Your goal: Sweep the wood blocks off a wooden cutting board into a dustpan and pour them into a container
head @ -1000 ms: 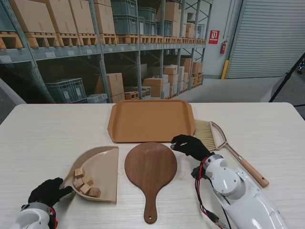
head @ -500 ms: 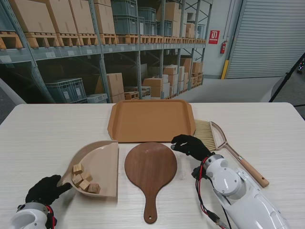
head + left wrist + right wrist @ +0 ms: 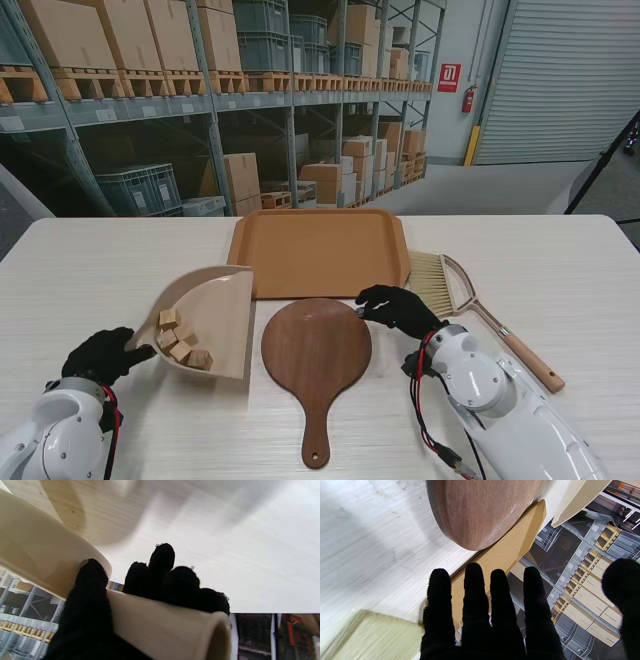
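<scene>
The beige dustpan [image 3: 215, 315] is lifted off the table at the left, with several wood blocks [image 3: 181, 340] lying in its rear. My left hand [image 3: 103, 354] is shut on its handle [image 3: 160, 625], black fingers [image 3: 161, 562] wrapped over the tube. The round wooden cutting board [image 3: 316, 352] lies bare in the middle, handle toward me; its edge [image 3: 480, 512] shows in the right wrist view. My right hand [image 3: 396, 307] hovers open by the board's far right edge, fingers [image 3: 475, 605] spread, holding nothing. The tan tray [image 3: 318, 250] sits beyond the board.
A hand brush [image 3: 470, 300] lies on the table right of the board, bristles [image 3: 370, 635] near my right hand, wooden handle pointing toward the near right. Warehouse shelving stands beyond the table's far edge.
My left hand has raised the dustpan and carried it farther from me toward the tray, blocks still inside. The right hand has barely moved.
</scene>
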{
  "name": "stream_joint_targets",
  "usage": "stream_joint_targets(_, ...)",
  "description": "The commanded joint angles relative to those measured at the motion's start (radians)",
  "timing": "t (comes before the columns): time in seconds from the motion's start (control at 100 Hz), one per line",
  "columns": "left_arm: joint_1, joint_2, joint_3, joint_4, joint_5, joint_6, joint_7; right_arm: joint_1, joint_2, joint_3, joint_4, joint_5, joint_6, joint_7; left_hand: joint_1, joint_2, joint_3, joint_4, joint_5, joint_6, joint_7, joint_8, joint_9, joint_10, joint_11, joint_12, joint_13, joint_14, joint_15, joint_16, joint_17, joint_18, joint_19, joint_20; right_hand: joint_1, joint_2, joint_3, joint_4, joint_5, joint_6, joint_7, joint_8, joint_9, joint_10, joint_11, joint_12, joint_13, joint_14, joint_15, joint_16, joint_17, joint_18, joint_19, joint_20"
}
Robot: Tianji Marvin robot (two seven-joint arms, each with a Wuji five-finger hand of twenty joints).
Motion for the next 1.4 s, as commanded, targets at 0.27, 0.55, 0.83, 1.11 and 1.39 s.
stream_joint_targets(0.27,-0.212,0.024,0.039,0.124,0.019,-0.074,-0.047,-0.003,0.004,-0.006,0.005,-0.003,-0.006,0.027,0.135,0.144,0.105,0.006,0.086,0.033,0.046,0.037,0.081,-0.306,1.009,0.014,0.101,-0.210,0.038,-0.009,0.008,-0.061,0.016,-0.009,0.013,-0.010,0.006,0.017,0.013,-0.012,0.006,-0.003,0.016,-0.011,0.021,0.013,0.017,-0.001,0.018,0.014,0.001,0.027,0.030,0.023)
stream_joint_targets(0.55,-0.389,0.031,0.119,0.282,0.004,-0.115,-0.044,0.000,0.005,-0.011,0.008,0.000,-0.012,0.034,0.136,0.159,0.098,0.007,0.068,0.028,0.058,0.041,0.072,-0.324,1.005,0.010,0.096,-0.230,0.027,-0.010,0.015,-0.084,0.011,-0.027,0.014,-0.010,0.006,0.017,0.016,-0.013,0.006,-0.002,0.019,-0.011,0.021,0.014,0.019,-0.003,0.018,0.014,0.001,0.028,0.030,0.023)
stream_joint_targets(0.83,-0.573,0.042,0.217,0.470,-0.026,-0.157,-0.081,0.001,0.005,-0.017,0.009,0.005,-0.011,0.038,0.132,0.175,0.090,0.008,0.046,0.025,0.073,0.040,0.062,-0.341,0.998,0.003,0.091,-0.248,0.014,-0.011,0.018,-0.101,0.010,-0.044,0.014,-0.009,0.006,0.017,0.019,-0.011,0.006,-0.001,0.021,-0.010,0.021,0.015,0.018,-0.002,0.018,0.014,0.001,0.027,0.030,0.023)
stream_joint_targets(1.11,-0.719,0.038,0.324,0.628,-0.062,-0.179,-0.064,0.004,0.004,-0.027,0.014,0.013,-0.011,0.042,0.127,0.185,0.084,0.008,0.019,0.022,0.083,0.025,0.035,-0.342,0.971,-0.021,0.065,-0.240,-0.026,-0.017,0.003,-0.110,-0.015,-0.066,0.015,-0.007,0.004,0.017,0.018,-0.012,0.005,-0.001,0.017,-0.011,0.019,0.015,0.016,-0.002,0.017,0.014,0.000,0.027,0.029,0.023)
stream_joint_targets(1.39,-0.846,0.032,0.446,0.769,-0.094,-0.193,-0.049,-0.002,0.004,-0.018,0.004,0.011,-0.015,0.038,0.119,0.179,0.083,0.014,0.012,0.026,0.089,-0.005,0.020,-0.329,0.916,-0.064,0.054,-0.219,-0.087,-0.026,-0.003,-0.101,-0.033,-0.077,0.016,-0.008,0.004,0.017,0.019,-0.011,0.004,0.000,0.017,-0.010,0.020,0.015,0.016,-0.004,0.018,0.014,0.000,0.027,0.029,0.023)
